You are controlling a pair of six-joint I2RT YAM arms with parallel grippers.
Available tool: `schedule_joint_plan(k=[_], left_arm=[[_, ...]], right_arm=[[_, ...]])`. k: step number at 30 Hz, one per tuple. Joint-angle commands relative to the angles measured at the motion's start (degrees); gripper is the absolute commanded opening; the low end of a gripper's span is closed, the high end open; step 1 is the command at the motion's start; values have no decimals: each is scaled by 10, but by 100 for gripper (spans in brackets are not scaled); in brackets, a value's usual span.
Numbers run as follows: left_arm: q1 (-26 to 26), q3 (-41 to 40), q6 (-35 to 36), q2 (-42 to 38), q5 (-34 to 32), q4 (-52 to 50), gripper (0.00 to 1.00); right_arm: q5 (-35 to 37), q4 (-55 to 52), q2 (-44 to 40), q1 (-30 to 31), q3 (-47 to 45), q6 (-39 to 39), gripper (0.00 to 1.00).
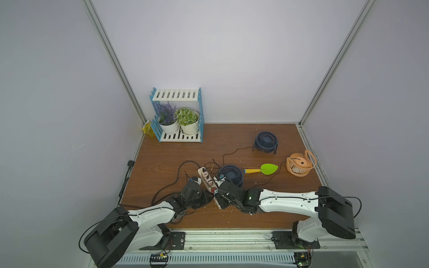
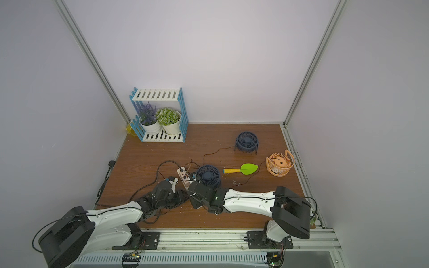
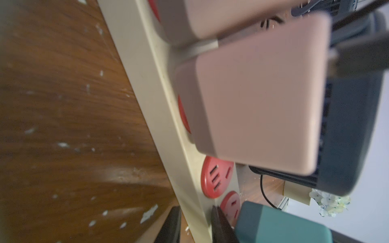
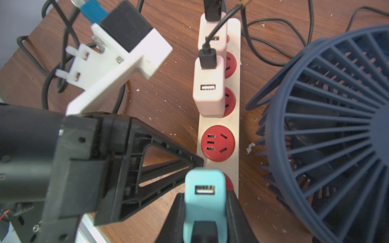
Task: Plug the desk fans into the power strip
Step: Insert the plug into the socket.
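Note:
The cream power strip (image 4: 219, 120) with red sockets lies on the wooden table (image 1: 162, 162). My right gripper (image 4: 205, 195) is shut on a teal USB adapter (image 4: 202, 176), which stands upright over the strip's nearest red socket; its prongs are hidden. A black plug sits in the adapter's lower port. My left gripper (image 3: 195, 226) comes in from the side, its black fingers (image 3: 221, 225) part open at the strip's edge beside the adapter. A navy desk fan (image 1: 232, 174) stands right next to the strip. An orange fan (image 1: 300, 164) has a thin cord trailing toward my right gripper.
Two pink adapters (image 4: 208, 92) with black cables fill the strip's far sockets. A second navy fan (image 1: 265, 141) stands at the back. A green and yellow trowel (image 1: 262, 169) lies mid-table. A blue-white plant shelf (image 1: 177, 116) fills the back left corner. Loose cords run left of the strip.

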Motion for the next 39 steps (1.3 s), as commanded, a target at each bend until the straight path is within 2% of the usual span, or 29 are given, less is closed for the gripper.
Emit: schedule_joint_plan(k=[1, 12, 17, 23, 30, 33, 39], left_arm=[[6, 6, 8, 6, -12, -20, 26], [6, 8, 10, 7, -21, -25, 25], [6, 8, 13, 7, -30, -25, 24], [9, 14, 24, 16, -45, -34, 30], [15, 11, 28, 27, -72, -21, 30], [17, 11, 30, 31, -74, -8, 36], [25, 12, 31, 47, -99, 10, 37]], right_arm=[[-13, -107, 58, 15, -26, 3, 0], [13, -150, 50, 55, -59, 52, 0], [20, -154, 69, 55, -53, 46, 0], [15, -168, 92, 47, -40, 40, 0], [3, -203, 83, 35, -39, 48, 0], [-2, -213, 84, 25, -36, 46, 0], [0, -229, 93, 10, -14, 32, 0]])
